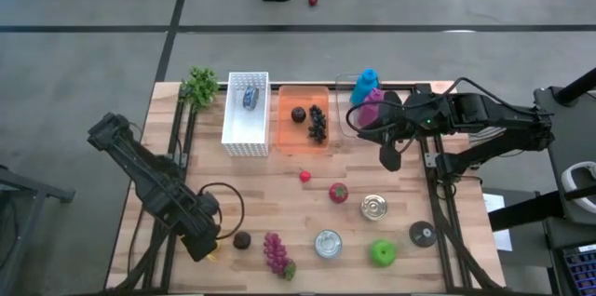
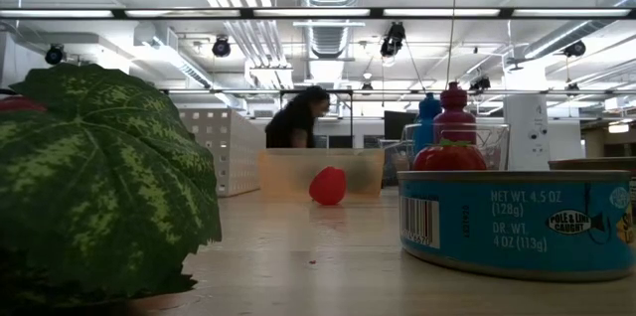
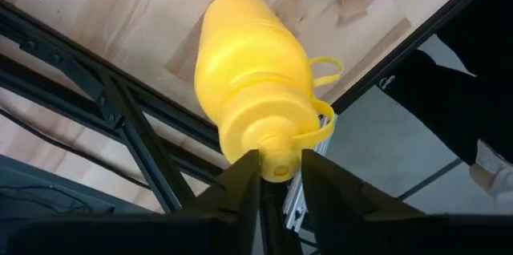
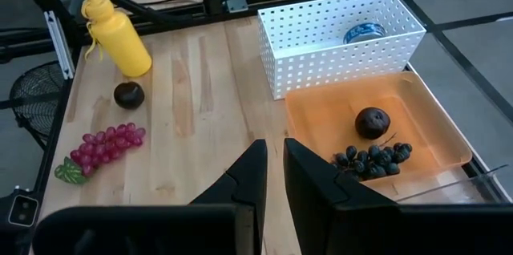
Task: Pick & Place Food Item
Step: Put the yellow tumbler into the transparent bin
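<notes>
A: High view first. The left gripper (image 1: 207,245) is down at the near-left corner of the table (image 1: 279,203), right over the yellow bottle (image 1: 215,251), which barely peeks out beneath it. A dark plum (image 1: 242,239) lies just beside it, red grapes (image 1: 276,251) a little farther along.

B: And the right gripper (image 1: 388,154)?

A: Waiting near the orange tray (image 1: 303,144), fingers pressed together, holding nothing.

B: Low view?

A: Neither arm shows. A big leaf, a tuna can (image 2: 517,222), a red fruit (image 2: 328,185) farther back, a person in the room beyond.

B: Left wrist view settles it?

A: Yes. The fingers (image 3: 240,179) are pinching the bottle's cap end (image 3: 276,163), the bottle standing upright near the table edge. I'd judge that grip thin: the cap is narrow and the body heavy, so it should lift slowly and keep the wrist level.

B: Right wrist view?

A: The bottle (image 4: 117,34) stands far across the table, with the white basket (image 4: 341,42) nearer.
</notes>
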Robot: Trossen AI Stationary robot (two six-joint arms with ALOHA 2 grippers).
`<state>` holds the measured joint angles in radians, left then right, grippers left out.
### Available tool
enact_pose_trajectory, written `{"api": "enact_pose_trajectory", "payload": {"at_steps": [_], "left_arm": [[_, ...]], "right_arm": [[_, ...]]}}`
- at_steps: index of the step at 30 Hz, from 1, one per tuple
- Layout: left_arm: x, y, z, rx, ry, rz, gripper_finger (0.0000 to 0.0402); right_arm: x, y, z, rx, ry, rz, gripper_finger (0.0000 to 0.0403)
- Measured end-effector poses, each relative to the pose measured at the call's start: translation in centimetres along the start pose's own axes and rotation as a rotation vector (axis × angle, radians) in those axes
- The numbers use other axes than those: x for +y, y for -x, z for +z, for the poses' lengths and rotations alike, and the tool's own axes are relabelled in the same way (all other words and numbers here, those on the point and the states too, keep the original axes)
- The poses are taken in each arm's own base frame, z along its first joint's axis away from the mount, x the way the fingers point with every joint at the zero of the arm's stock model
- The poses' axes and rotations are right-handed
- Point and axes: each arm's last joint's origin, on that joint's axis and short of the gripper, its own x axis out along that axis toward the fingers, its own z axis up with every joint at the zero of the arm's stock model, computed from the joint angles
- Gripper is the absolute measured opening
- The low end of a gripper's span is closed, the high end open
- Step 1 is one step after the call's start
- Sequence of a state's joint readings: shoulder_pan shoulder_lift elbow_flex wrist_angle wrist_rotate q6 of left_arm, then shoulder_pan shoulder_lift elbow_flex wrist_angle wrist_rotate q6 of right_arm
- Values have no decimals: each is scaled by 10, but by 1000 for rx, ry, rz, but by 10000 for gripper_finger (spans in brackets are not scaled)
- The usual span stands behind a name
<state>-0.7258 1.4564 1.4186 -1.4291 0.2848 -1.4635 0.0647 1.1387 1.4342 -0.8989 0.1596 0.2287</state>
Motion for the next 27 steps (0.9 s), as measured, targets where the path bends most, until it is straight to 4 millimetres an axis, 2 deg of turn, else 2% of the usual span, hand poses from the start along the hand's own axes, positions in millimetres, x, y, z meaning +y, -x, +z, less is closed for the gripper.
{"api": "enact_pose_trajectory", "payload": {"at_steps": [6, 27], "left_arm": [[1, -2, 0, 2, 4, 4, 76], [3, -4, 1, -2, 20, 19, 86]], "right_arm": [[0, 0, 0, 0, 0, 0, 38], [0, 0, 0, 1, 1, 0, 38]]}}
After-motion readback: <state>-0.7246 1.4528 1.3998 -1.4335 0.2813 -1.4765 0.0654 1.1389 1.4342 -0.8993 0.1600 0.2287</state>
